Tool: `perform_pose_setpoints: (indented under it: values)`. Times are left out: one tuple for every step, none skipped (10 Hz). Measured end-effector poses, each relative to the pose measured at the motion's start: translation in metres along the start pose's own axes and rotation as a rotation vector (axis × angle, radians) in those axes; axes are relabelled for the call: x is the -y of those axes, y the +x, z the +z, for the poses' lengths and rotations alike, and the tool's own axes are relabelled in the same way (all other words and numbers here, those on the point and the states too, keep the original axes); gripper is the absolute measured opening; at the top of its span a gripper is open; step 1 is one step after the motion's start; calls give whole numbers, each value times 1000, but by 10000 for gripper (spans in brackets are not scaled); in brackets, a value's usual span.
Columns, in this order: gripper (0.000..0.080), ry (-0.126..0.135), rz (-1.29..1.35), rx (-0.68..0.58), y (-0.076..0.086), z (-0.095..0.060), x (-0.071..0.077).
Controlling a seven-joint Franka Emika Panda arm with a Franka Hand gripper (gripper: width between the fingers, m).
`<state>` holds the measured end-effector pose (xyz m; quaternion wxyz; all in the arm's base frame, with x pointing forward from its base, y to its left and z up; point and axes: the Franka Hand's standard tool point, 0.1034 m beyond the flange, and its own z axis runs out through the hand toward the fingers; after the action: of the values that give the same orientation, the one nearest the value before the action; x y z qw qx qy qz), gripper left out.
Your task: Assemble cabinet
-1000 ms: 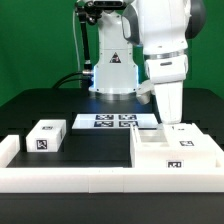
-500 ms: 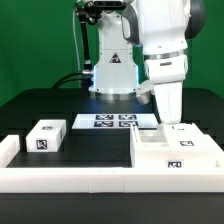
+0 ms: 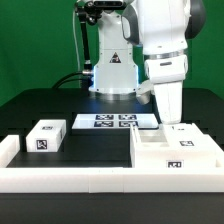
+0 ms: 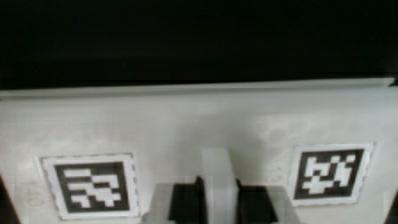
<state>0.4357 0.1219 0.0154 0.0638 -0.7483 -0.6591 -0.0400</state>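
Gripper [image 3: 172, 121] is down at the back edge of the cabinet [image 3: 176, 151], which we log at about 4 o'clock in the exterior view, on the black table [image 3: 40, 108]. The white arm [image 3: 160, 40] comes down onto it from 1 o'clock. We see the cabinet as a low white box with open compartments facing up and one square tag on its front face.

In the wrist view the two dark fingers [image 4: 175, 203] stand close together, one on each side of a thin white wall of the cabinet. The wall fills the gap, so we read the claw as pinching that wall. The picture is blurred, so we cannot see the pad contact clearly. Two black-and-white tags [image 4: 93, 185] sit on the cabinet face, one beside each finger.

A small white drawer block [image 3: 45, 136] lies at 8 o'clock, well apart from the cabinet, with tags on its top and front. The marker board [image 3: 113, 121] lies flat near centre, between the block and the cabinet and further back. A long low white rail [image 3: 90, 178] runs across 6 o'clock, in front of both.
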Motion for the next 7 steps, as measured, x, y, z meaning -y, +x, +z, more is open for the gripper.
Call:
perform_pose_setpoints:
  values:
    - [59,0,0,0,0,0,0]
    - [59,4,-11,6,-3,-3,1]
    - [59,7,-24,23,-11,-13,2]
    - [61,8,-31,34,-19,-21,2]
    - [61,14,-40,45,-29,-27,3]
    - [61,22,-36,56,-37,-33,1]
    - [61,32,-30,70,-43,-42,-2]
